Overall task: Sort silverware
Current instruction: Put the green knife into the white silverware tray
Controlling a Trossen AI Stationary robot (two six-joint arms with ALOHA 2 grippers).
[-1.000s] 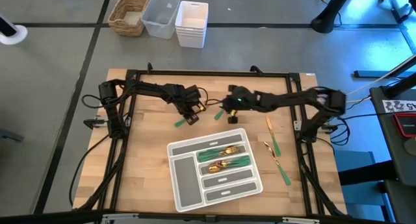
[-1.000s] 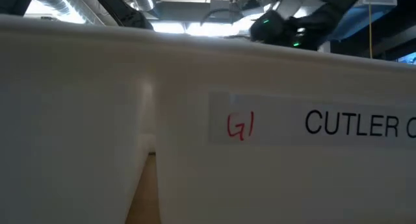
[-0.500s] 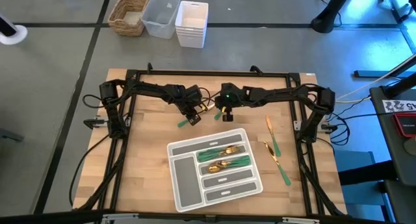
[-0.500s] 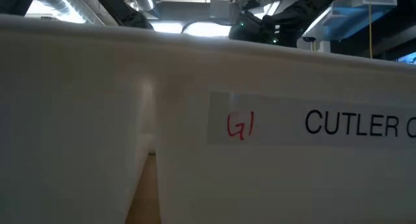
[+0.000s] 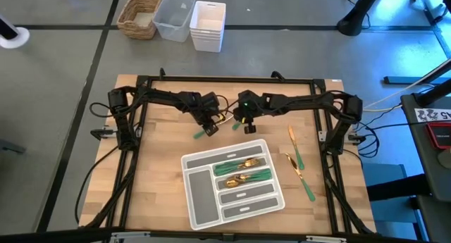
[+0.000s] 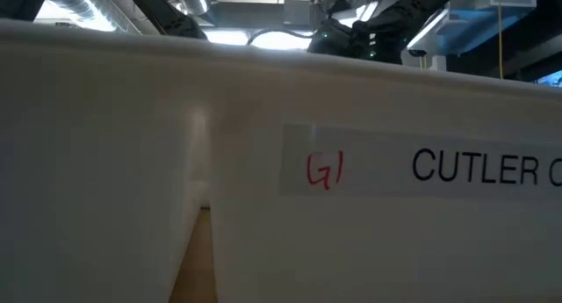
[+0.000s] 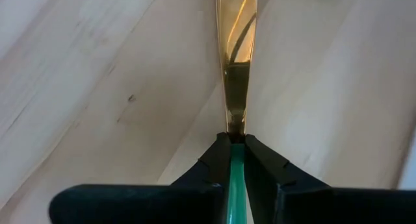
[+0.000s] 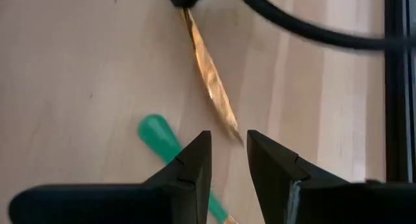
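My left gripper (image 5: 208, 123) is shut on a green-handled piece of silverware with a narrow gold blade (image 7: 235, 55). The blade points toward my right gripper (image 8: 227, 160). That gripper is open, with its fingers on either side of the blade's tip (image 8: 233, 132); I see no touch. A second green handle (image 8: 158, 134) lies on the wood under the right gripper. The grey tray (image 5: 201, 201) holds several forks and spoons (image 5: 243, 171). Two more pieces (image 5: 294, 150) (image 5: 301, 178) lie flat on the wood right of the tray. My left gripper pinches the green handle between its two fingers just where it meets the gold blade (image 7: 237, 160). The fingers point nearly straight down, across the piece. The handle's free end (image 5: 199, 134) sticks out behind the gripper and the blade reaches forward over the wood.
The tray's white wall with a label (image 6: 421, 167) fills the low view, and only the arms' tops (image 6: 351, 31) show above it. A basket (image 5: 139, 16) and two bins (image 5: 190, 21) stand on the floor beyond the table. A black frame (image 5: 225, 79) edges the table.
My right hand has shifted a little toward the table's left, closer to the left gripper, and has tipped; its fingers stay open. The left gripper keeps its place and its hold on the piece.
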